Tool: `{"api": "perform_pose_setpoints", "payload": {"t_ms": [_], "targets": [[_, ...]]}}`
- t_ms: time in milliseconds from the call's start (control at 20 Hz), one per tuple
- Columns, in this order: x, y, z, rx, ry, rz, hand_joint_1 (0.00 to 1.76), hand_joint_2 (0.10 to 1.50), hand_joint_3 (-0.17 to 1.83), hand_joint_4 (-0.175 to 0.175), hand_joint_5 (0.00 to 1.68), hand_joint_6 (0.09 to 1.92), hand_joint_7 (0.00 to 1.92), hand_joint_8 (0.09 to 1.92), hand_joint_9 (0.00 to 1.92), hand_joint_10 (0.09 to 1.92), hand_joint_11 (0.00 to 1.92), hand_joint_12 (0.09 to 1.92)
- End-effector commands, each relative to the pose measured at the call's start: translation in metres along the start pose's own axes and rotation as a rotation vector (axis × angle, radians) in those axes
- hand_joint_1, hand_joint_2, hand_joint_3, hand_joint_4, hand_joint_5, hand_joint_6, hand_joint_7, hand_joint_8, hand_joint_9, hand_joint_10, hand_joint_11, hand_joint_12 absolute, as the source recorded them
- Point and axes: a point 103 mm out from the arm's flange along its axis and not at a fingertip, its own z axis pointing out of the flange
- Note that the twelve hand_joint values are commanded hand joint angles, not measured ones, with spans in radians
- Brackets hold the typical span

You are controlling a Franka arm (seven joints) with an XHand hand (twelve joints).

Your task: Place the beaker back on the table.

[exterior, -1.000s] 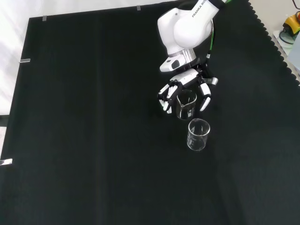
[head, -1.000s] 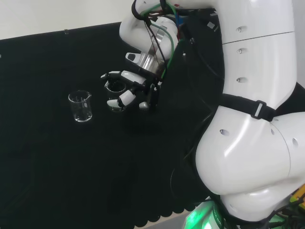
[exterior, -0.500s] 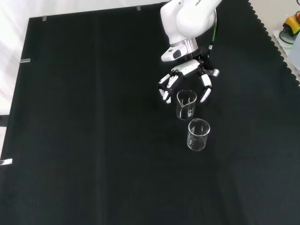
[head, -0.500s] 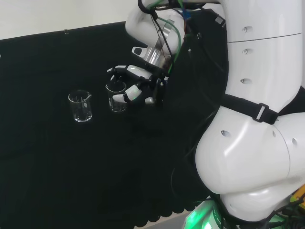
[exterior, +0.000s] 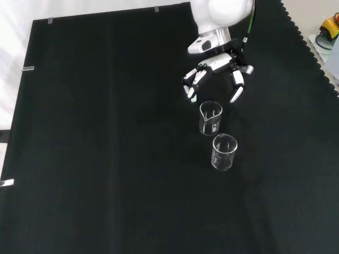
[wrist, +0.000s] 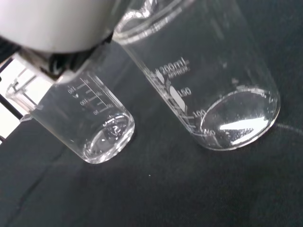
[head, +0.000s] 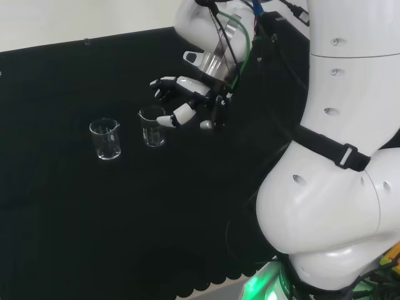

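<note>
Front view shows my hand (exterior: 217, 69) with fingers spread and nothing between them, hanging above the beaker (exterior: 210, 117), which stands upright on the worktop (exterior: 106, 159) toward its far edge, clear of my fingertips. A second beaker (exterior: 224, 152) stands just beside it, on the side nearer that camera. I judge the placing done, so the risk lies in my retreat: a drooping finger (exterior: 236, 91) could catch the beaker's rim if I swing sideways before I am clear of it, tipping it into its neighbour. Both are light, clear glass on cloth and would topple easily.
</note>
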Motion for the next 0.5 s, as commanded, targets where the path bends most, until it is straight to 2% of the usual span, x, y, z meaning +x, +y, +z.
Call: {"api": "perform_pose_setpoints", "payload": {"t_ms": [50, 500], "targets": [[0.01, -0.022, -0.024, -0.019, -0.046, 0.023, 0.85, 0.3, 0.91, -0.058, 0.4, 0.18, 0.53, 0.63, 0.8, 0.09, 0.12, 1.36], [0.018, -0.039, -0.043, -0.034, -0.078, 0.058, 0.85, 0.31, 0.91, -0.059, 0.41, 0.18, 0.53, 0.64, 0.81, 0.09, 0.14, 1.36]]}}
